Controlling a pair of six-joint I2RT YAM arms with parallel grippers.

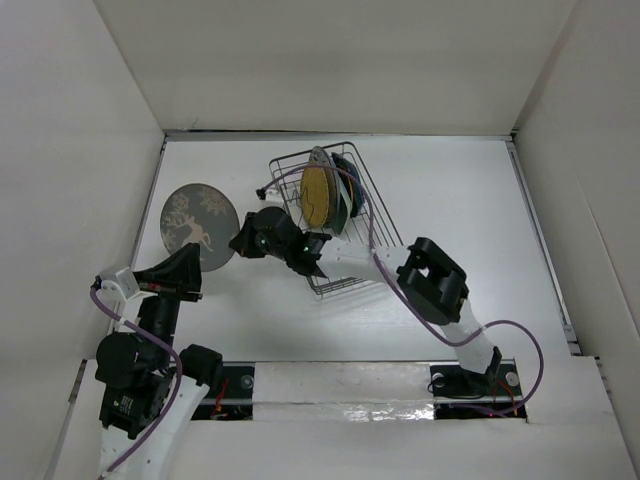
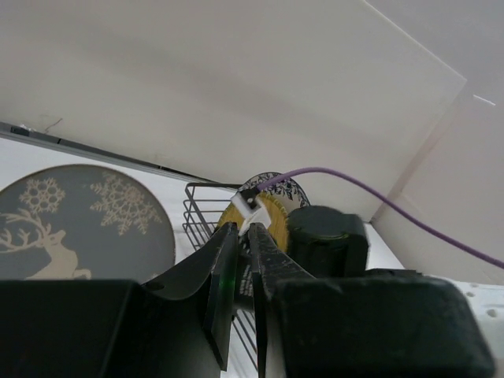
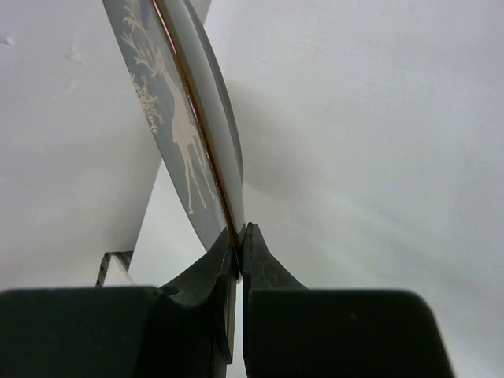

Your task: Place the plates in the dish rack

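Observation:
The grey plate [image 1: 197,224] with a pale reindeer and snowflakes is left of the wire dish rack [image 1: 345,275]. My right gripper [image 1: 241,243] is shut on its right rim, and the right wrist view shows the plate [image 3: 169,102] edge-on between the jaws of the right gripper [image 3: 239,231]. The rack holds a yellow plate [image 1: 318,195], a patterned plate [image 1: 319,157] and a dark blue plate [image 1: 349,190] standing upright. My left gripper [image 1: 197,263] is slightly open and empty just below the grey plate. In its own view the left gripper [image 2: 242,228] faces the rack [image 2: 197,211].
White walls enclose the table on the left, back and right. The right arm's elbow [image 1: 432,281] hangs over the table right of the rack, and its purple cable [image 1: 520,350] loops near its base. The right arm's wrist [image 2: 327,236] is close in front of my left gripper.

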